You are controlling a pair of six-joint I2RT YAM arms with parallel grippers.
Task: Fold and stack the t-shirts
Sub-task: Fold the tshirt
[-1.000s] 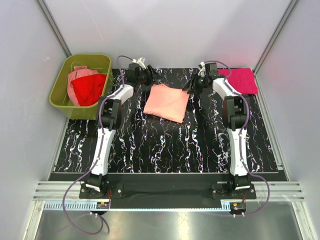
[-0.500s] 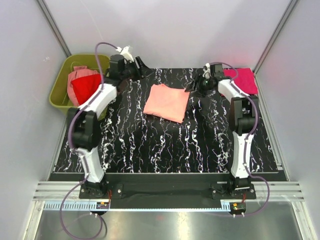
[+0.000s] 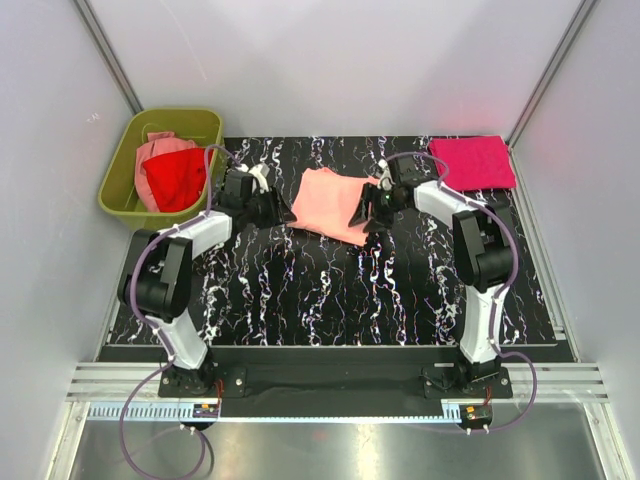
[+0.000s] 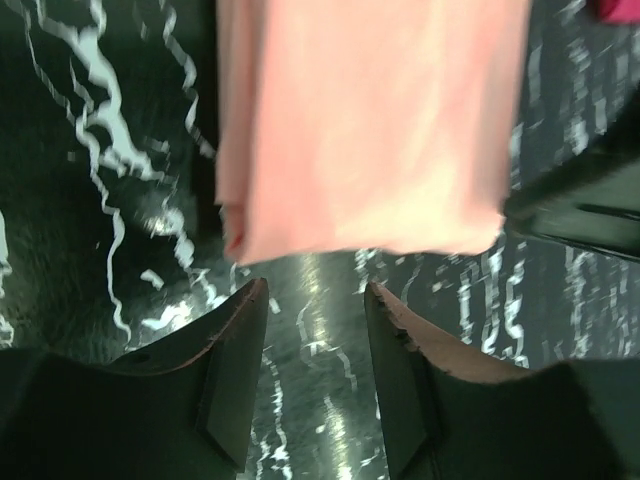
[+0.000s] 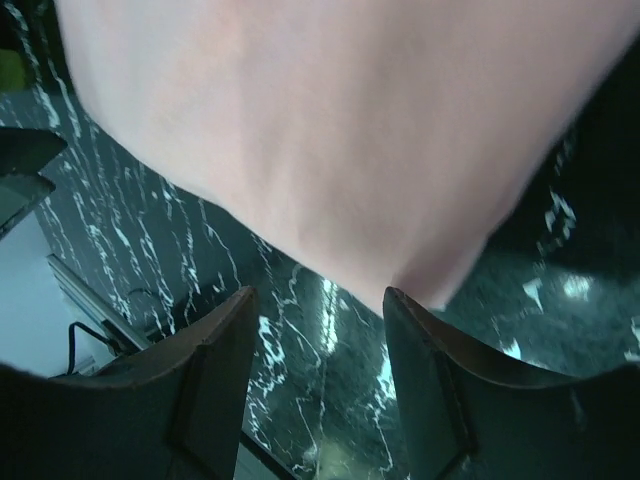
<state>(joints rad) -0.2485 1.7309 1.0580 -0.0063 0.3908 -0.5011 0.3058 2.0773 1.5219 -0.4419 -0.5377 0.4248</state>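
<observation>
L tool (image 4: 313,288) & R tool (image 5: 318,292) released, flanking salmon t-shirt (image 3: 328,203), its far edge cropped in wrist cams.

White shells and black joints are seen on the left arm (image 3: 200,230) and right arm (image 3: 478,320), both trailed by purple cables (image 3: 122,420).

You will find no text, label, brand name, number or sign that can be read in any of the three views. The small orange-marked fitting (image 3: 207,407) in front of the left arm's base and its twin (image 3: 478,412) in front of the right arm's base are too small for you to tell whether they carry any print.
</observation>
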